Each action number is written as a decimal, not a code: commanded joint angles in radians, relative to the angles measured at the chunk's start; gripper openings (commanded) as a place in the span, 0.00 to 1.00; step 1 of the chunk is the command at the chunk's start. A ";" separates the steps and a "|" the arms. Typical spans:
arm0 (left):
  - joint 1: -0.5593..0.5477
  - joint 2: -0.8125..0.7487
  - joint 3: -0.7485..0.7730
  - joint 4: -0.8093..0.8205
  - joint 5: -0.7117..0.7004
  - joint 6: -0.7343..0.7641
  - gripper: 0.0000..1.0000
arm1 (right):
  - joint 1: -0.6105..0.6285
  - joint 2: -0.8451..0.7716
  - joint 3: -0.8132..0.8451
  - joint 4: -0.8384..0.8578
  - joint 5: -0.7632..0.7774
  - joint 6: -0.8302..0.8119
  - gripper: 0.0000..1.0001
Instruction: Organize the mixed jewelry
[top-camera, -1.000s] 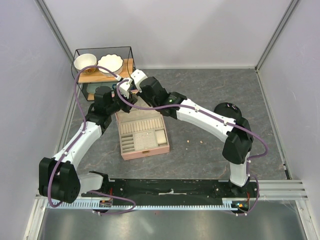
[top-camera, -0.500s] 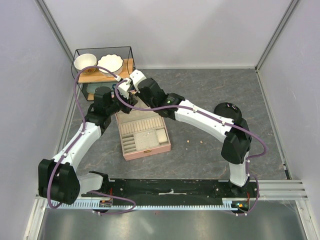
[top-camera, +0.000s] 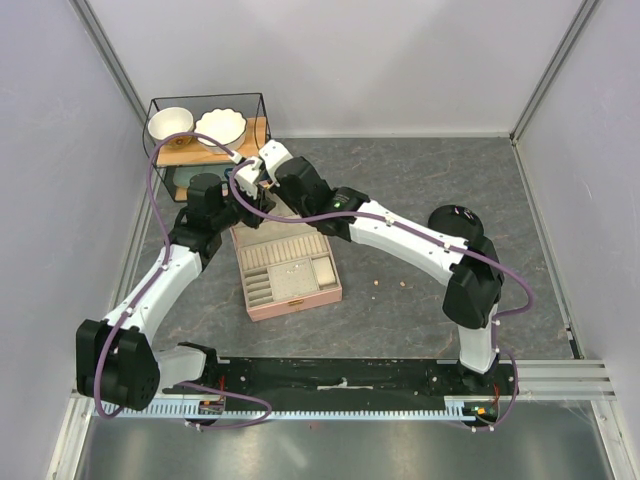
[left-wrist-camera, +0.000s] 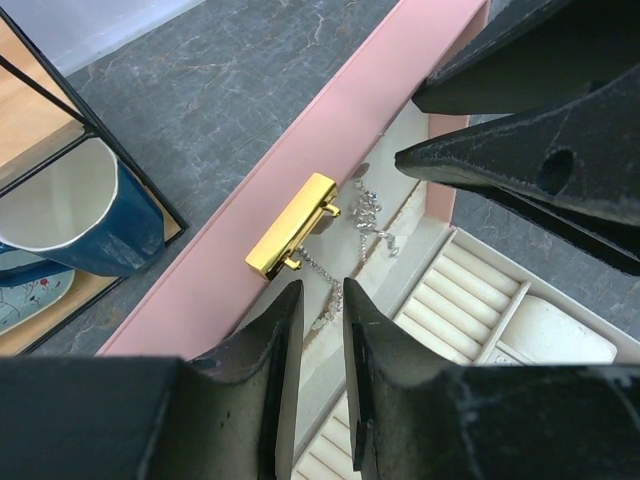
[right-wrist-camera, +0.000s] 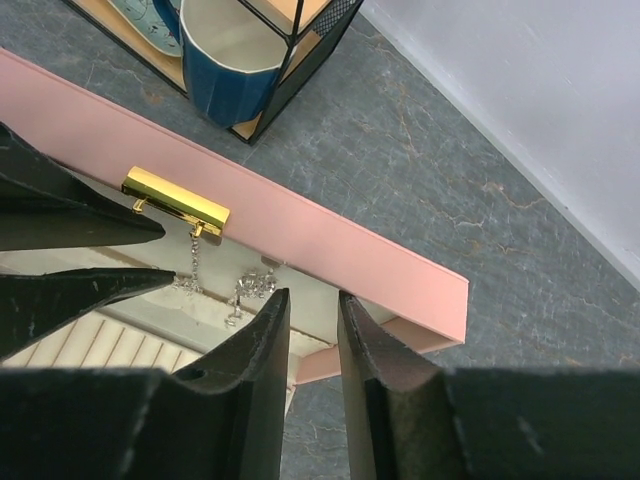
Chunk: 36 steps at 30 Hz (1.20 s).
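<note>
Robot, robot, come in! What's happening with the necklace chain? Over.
Left gripper and right gripper slightly open, nose to nose. Thin silvery chain inside open pink rectangular box, beside gold clasp. Nothing else in the way.

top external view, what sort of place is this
Probably a robot test cell, not a home: bare pale walls box in a grey tabletop, the left arm and right arm stand on a black rail, and a pink jewelry box and wire shelf look like staged props.

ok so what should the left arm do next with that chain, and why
Probably open the left pincer a little more and back away from the silvery chain. It lies on the pink box's open lid beside the gold clasp, just past the pincer's tips, which stand slightly apart.
</note>
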 joint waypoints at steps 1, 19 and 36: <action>-0.007 -0.064 0.008 0.067 0.105 0.015 0.30 | 0.003 -0.031 -0.034 -0.011 0.027 -0.021 0.32; -0.004 -0.117 0.002 -0.069 0.127 0.104 0.39 | -0.010 -0.315 -0.333 0.074 -0.059 -0.115 0.59; -0.003 -0.154 0.138 -0.379 0.110 0.148 0.81 | -0.198 -0.560 -0.600 -0.084 -0.274 -0.162 0.81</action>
